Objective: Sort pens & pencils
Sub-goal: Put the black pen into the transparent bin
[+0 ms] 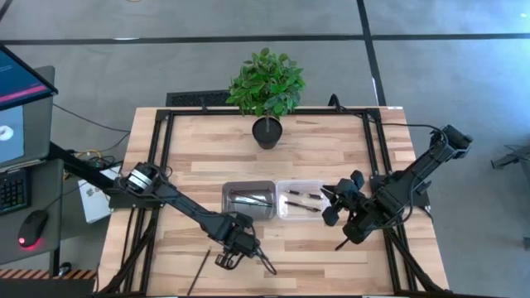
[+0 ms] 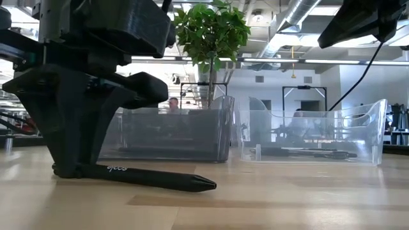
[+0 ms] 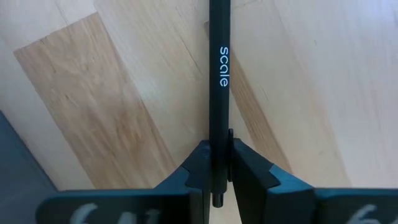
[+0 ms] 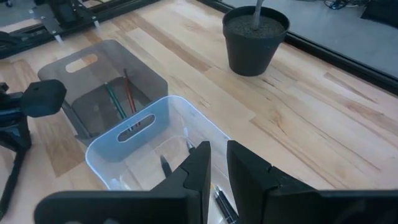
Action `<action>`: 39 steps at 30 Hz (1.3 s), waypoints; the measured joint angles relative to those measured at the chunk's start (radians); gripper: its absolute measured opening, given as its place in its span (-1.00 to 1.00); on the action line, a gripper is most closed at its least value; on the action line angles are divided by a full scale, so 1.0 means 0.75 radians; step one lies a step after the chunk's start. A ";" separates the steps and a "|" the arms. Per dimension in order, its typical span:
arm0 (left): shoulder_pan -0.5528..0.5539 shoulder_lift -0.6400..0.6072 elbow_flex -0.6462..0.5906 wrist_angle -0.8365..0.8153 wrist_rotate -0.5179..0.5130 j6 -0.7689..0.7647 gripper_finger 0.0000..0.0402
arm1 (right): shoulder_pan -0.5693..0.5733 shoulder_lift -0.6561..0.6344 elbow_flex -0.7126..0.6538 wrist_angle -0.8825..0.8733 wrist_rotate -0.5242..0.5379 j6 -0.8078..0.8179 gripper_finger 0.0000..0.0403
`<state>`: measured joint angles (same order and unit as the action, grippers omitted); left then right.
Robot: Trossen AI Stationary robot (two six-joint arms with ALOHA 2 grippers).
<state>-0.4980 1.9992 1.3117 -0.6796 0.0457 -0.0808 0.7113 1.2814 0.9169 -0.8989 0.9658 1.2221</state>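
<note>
A black pen (image 3: 219, 74) printed "scale" lies on the wooden table near its front edge, and my left gripper (image 3: 219, 155) is shut on it. The low view shows the pen (image 2: 160, 179) stretching away from the fingers. A thin brownish pencil (image 1: 199, 271) lies on the table left of that gripper. The grey bin (image 4: 93, 68) holds thin coloured pencils (image 4: 118, 99). The clear bin (image 4: 134, 134) holds dark pens (image 4: 221, 202). My right gripper (image 4: 219, 152) hangs above the clear bin's right end, open by a narrow gap, with nothing between its fingers. My left gripper pinches the pen's barrel close to its button end (image 3: 217, 180) between its two fingers. The fingers (image 2: 70, 153) come from above, pointing steeply down, and lie across the pen. The pen lies flat on the table, its pointed tip (image 2: 204, 185) away from the fingers.
A potted plant (image 1: 267, 124) stands at the middle of the table's far side. Something short and dark shows under my right arm; what it is I cannot tell. A black frame runs along the table's edges (image 1: 166, 165). Bare wood lies between the bins and the front edge.
</note>
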 joint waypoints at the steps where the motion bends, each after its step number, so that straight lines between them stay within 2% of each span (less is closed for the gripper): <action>1: -0.001 -0.005 0.000 -0.003 -0.003 0.005 -0.84 | 0.000 0.000 0.000 0.000 0.000 0.000 -0.61; 10: -0.019 -0.092 -0.003 -0.068 -0.069 0.013 -0.88 | 0.000 0.000 0.000 0.025 0.000 0.000 -0.61; 17: -0.072 -0.231 -0.001 -0.129 -0.297 -0.025 -0.91 | -0.001 0.000 0.000 0.039 0.004 0.000 -0.61; 23: -0.104 -0.422 0.002 -0.117 -0.599 -0.048 -0.90 | -0.025 0.000 0.000 0.162 0.009 -0.029 -0.61; 26: -0.104 -0.529 0.002 -0.093 -0.747 -0.048 -0.90 | -0.055 0.000 0.000 0.337 0.006 -0.229 -0.61; 33: -0.090 -0.741 0.003 -0.003 -1.015 -0.021 -0.90 | -0.117 0.000 -0.001 1.023 -0.001 -0.977 -0.61; 36: -0.075 -0.810 0.004 0.056 -1.079 -0.006 -0.90 | -0.142 0.000 -0.001 1.269 -0.003 -1.235 -0.61; 39: -0.041 -0.860 0.004 0.132 -1.091 0.021 -0.90 | -0.177 0.000 -0.001 1.469 -0.007 -1.377 -0.61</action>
<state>-0.5285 1.3541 1.3148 -0.5805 -0.7728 -0.0647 0.5784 1.2816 0.9165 0.2031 0.9603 0.1895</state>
